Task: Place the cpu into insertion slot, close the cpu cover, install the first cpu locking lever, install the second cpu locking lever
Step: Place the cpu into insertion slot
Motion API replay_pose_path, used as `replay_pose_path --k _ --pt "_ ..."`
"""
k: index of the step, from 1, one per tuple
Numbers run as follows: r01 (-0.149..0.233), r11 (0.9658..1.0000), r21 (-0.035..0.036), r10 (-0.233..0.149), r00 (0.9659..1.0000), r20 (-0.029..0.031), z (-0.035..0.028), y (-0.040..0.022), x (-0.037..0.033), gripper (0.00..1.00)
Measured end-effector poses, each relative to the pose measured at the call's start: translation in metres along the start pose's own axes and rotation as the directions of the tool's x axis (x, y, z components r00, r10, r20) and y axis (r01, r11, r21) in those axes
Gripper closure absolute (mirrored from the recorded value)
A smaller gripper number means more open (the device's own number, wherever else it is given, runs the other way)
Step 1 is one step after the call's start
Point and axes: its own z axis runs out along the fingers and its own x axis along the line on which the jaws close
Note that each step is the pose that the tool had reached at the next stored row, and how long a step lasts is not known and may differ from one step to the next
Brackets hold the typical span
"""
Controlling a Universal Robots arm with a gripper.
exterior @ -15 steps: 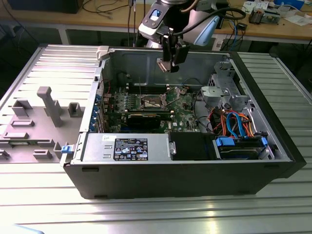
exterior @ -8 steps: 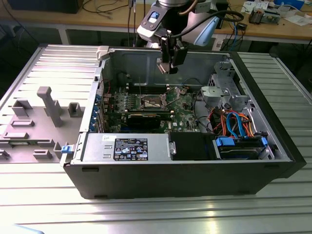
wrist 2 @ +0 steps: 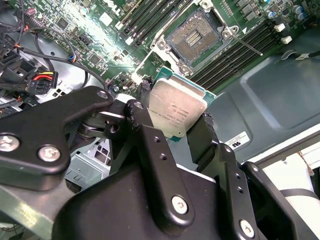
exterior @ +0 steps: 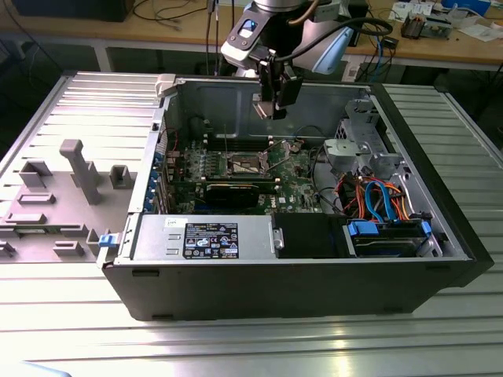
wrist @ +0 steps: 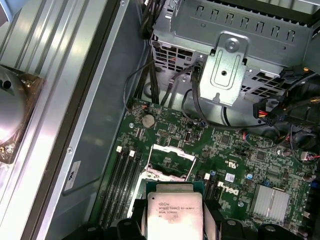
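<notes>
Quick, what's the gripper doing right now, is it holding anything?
Gripper: shut on the cpu, holding it by its edges, clear of the insertion slot, which is empty.

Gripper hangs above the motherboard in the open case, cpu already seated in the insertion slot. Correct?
No. The cpu is not in the insertion slot: the second wrist view shows it clamped in the gripper, the slot bare beyond it. The gripper does hang above the motherboard in the open case.
</notes>
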Motion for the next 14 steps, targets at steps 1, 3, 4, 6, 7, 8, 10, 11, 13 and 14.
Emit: replay_pose_path --k 1,3,4,6,7,8,10,11,13,14 --pt "0.000 1.0000 0.0000 0.000 1.0000 0.0000 0.0001 0.0000 0.0000 0.46" --pt "0.000 1.0000 0.0001 0.000 1.0000 0.0000 0.0002 0.0000 0.0000 0.46" --pt "0.000 1.0000 0.0000 0.000 1.0000 0.0000 0.0002 0.0000 0.0000 0.46" --pt "-0.001 1.0000 -0.0001 0.001 1.0000 0.0000 0.0006 -0.0003 0.0001 0.46" --pt "-0.001 1.0000 -0.0001 0.001 1.0000 0.0000 0.0008 -0.0005 0.0001 0.46" --pt "-0.001 1.0000 -0.0001 0.001 1.0000 0.0001 0.0010 -0.0009 0.0002 0.46" --pt "-0.008 1.0000 0.0001 0.008 1.0000 0.0005 0.0023 -0.0019 0.0005 0.46" --pt "-0.014 0.9999 0.0000 0.014 0.9999 0.0011 0.0030 -0.0021 0.0005 0.46" --pt "-0.022 0.9998 -0.0002 0.022 0.9998 0.0017 0.0040 -0.0022 0.0005 0.46" --pt "-0.024 0.9997 -0.0002 0.024 0.9997 0.0017 0.0048 -0.0023 0.0005 0.46"
